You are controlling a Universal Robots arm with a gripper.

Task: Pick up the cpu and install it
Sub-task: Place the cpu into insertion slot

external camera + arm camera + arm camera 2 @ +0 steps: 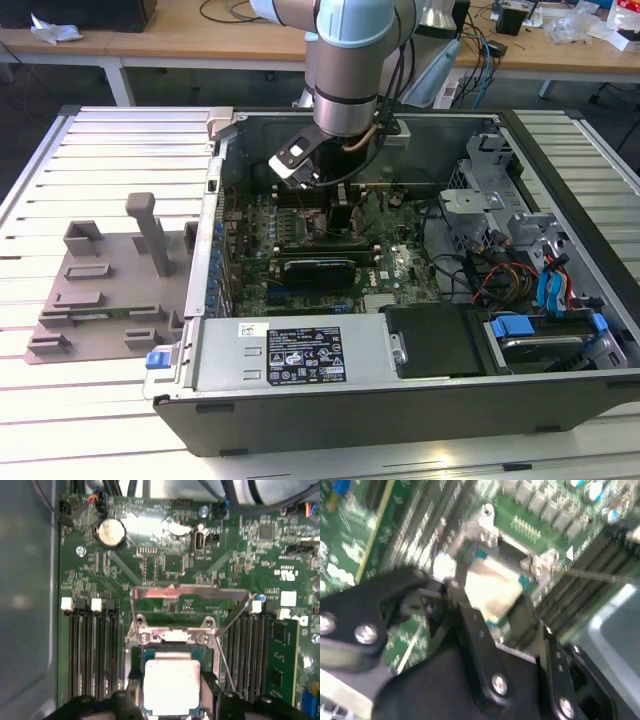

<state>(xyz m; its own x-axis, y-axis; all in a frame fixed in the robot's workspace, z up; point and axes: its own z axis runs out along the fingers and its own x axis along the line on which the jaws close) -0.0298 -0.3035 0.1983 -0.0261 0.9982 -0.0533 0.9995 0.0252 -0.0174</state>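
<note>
The cpu point(171, 682) is a flat square chip with a silvery-white top and a thin blue-green rim. It sits between my gripper's point(172, 697) two black fingers point(131, 696), which stand part open at its opposite edges. In the second wrist view the cpu point(492, 587) sits at the motherboard socket point(485, 540), with my gripper point(495, 615) part open around it. In the exterior view my gripper point(338, 215) reaches down inside the open computer case point(400, 400) over the green motherboard point(390, 265).
The socket's metal load plate point(190, 592) stands folded open beyond the chip. Memory slots point(92, 650) flank the socket and a coin battery point(111, 532) lies farther off. A grey plastic tray point(110, 290) lies outside the case at the exterior view's left. Drive bays and cables point(540, 290) crowd the right.
</note>
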